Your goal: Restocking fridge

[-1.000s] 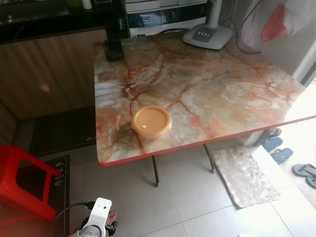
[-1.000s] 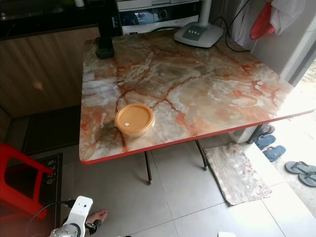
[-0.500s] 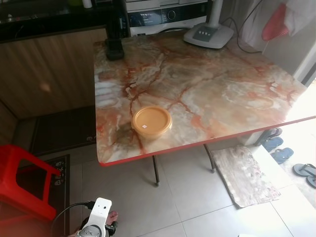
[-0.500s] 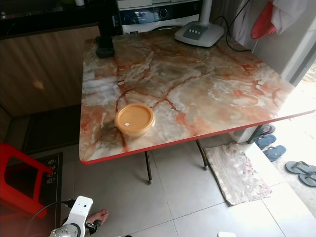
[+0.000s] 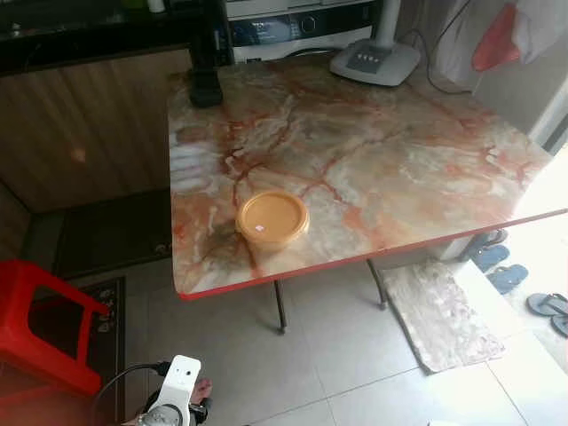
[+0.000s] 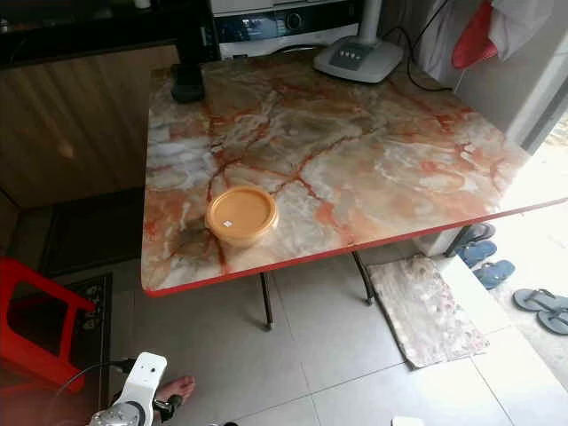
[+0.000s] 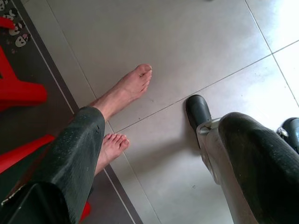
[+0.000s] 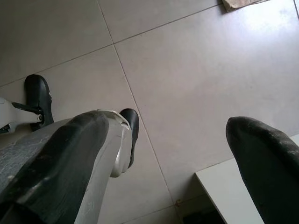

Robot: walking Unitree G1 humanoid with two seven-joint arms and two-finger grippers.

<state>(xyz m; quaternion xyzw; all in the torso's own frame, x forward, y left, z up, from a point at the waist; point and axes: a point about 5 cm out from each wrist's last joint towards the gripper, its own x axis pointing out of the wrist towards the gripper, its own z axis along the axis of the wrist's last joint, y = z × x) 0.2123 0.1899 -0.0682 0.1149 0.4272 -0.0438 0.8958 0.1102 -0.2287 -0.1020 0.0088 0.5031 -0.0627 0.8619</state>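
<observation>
A round orange lidded container sits near the front edge of the marble-patterned table, towards its left side. Both arms hang low, well short of the table. The white end of my left arm shows at the bottom left of the eye views. In the left wrist view my left gripper is open over the floor tiles, holding nothing. My right gripper is also open and empty above the tiles.
A person's bare feet stand on the floor close beside my left arm. A red plastic stool is at the left. A fan base and a black object stand at the table's far edge. A floor mat and slippers lie at the right.
The head view has not visibly shifted. The container and both arms stay where they were.
</observation>
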